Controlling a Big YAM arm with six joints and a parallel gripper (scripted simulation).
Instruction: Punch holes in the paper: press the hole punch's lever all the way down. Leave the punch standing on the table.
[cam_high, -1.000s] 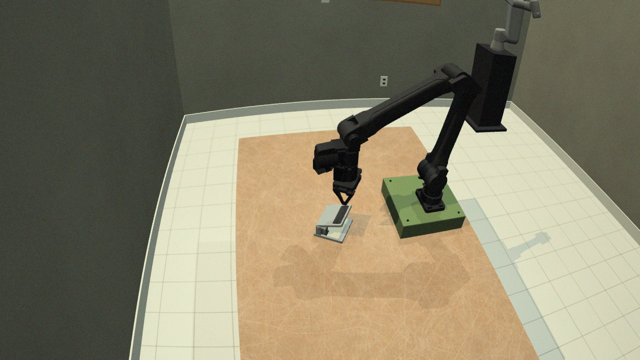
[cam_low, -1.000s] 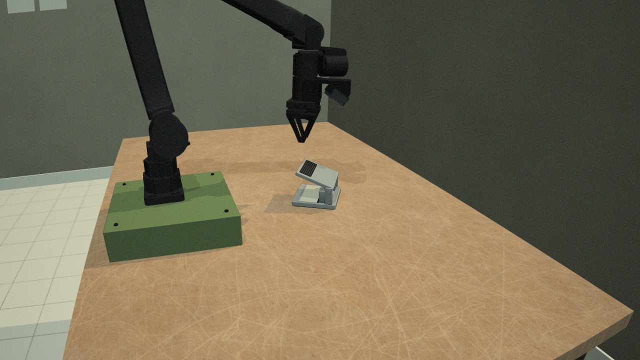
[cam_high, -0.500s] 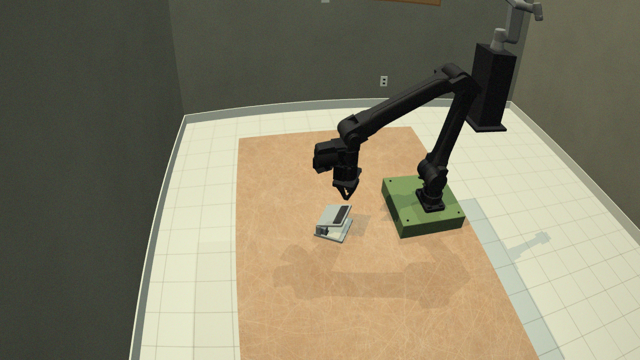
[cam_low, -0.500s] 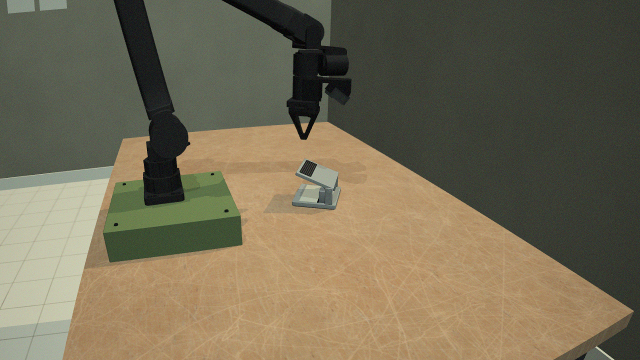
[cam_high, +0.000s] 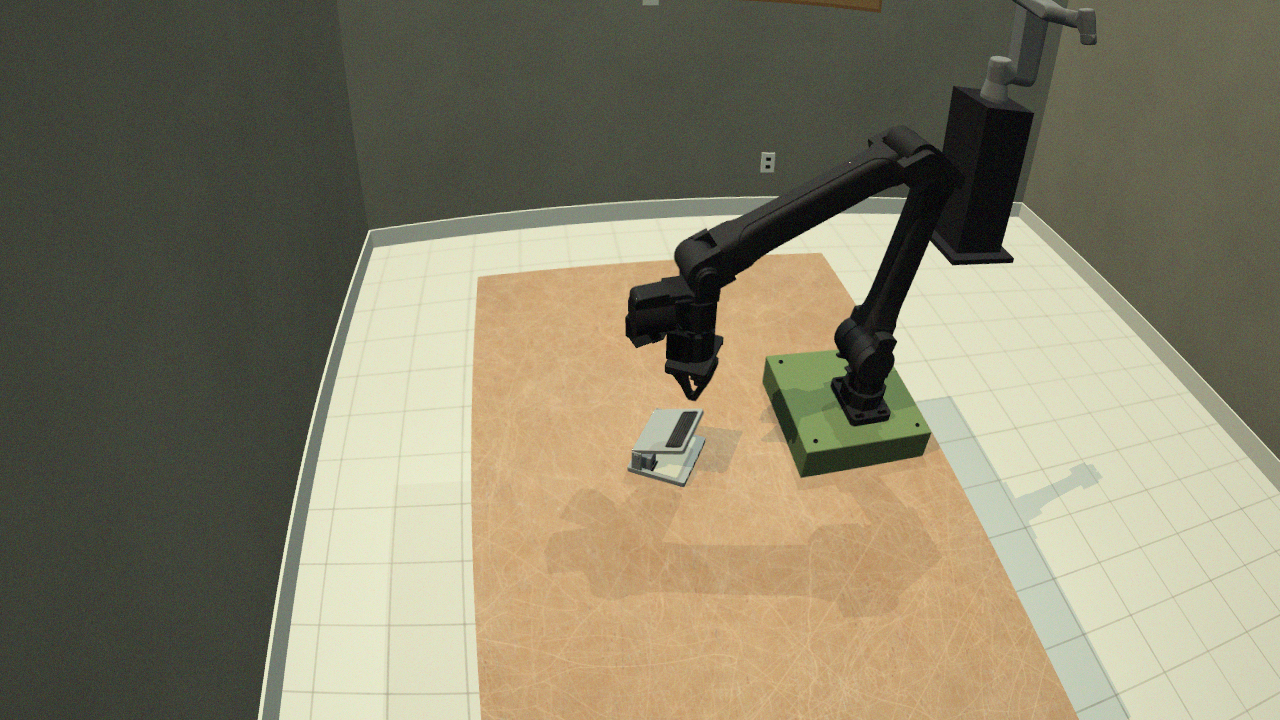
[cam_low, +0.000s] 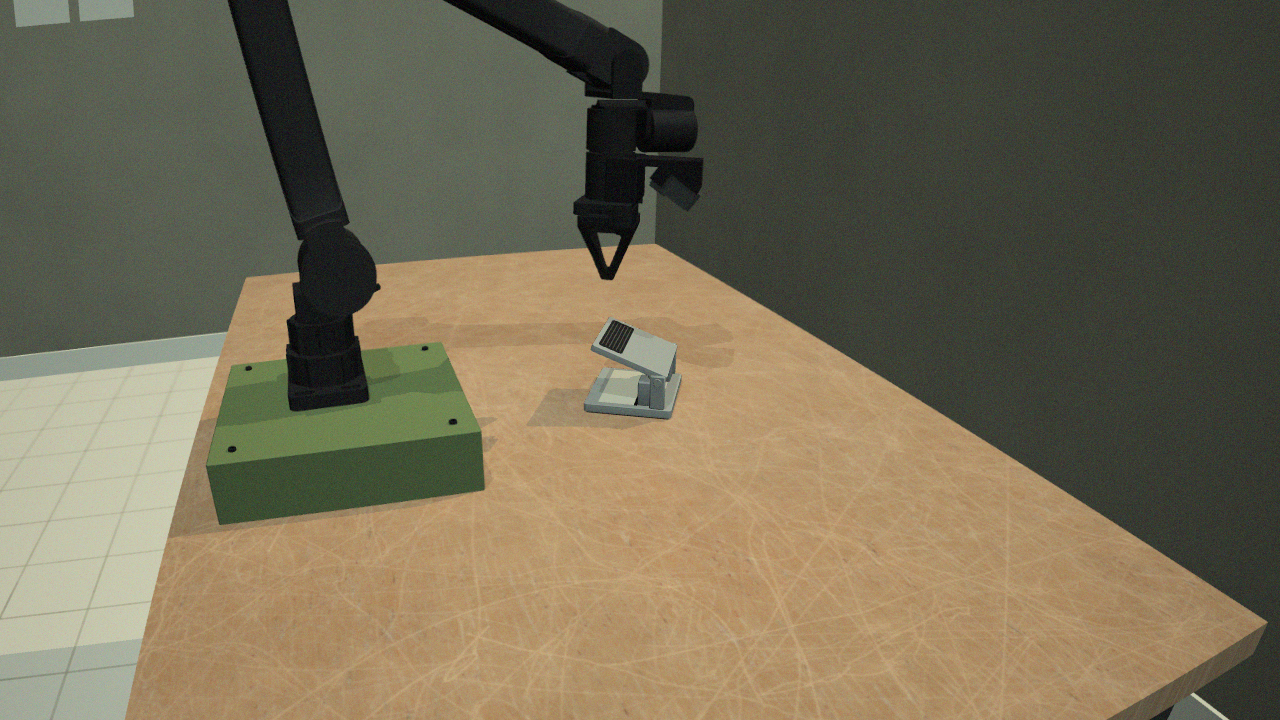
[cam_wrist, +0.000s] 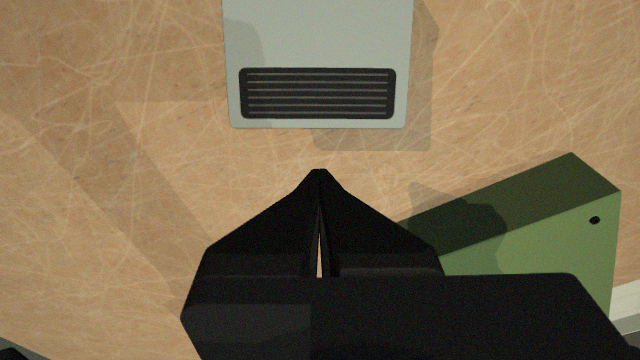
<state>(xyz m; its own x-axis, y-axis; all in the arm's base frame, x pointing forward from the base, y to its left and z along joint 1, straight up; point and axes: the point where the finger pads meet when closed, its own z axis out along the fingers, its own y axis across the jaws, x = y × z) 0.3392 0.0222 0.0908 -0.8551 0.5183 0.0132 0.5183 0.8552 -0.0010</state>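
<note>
A small grey hole punch (cam_high: 667, 445) stands on the wooden table; it also shows in the exterior view (cam_low: 633, 368). Its lever (cam_wrist: 318, 62) is raised at a slant, with a black ribbed pad (cam_wrist: 317, 93) near its free end. My gripper (cam_high: 692, 389) is shut and empty, fingertips together and pointing down. It hangs in the air above the lever's padded end, not touching it, as the exterior view (cam_low: 607, 267) shows. In the wrist view the closed fingertips (cam_wrist: 319, 173) sit just short of the pad's edge. I cannot make out any paper.
The green base block (cam_high: 844, 414) that carries my arm stands on the table to one side of the punch, also in the wrist view (cam_wrist: 530, 227). A black pillar (cam_high: 984, 174) stands on the tiled floor behind the table.
</note>
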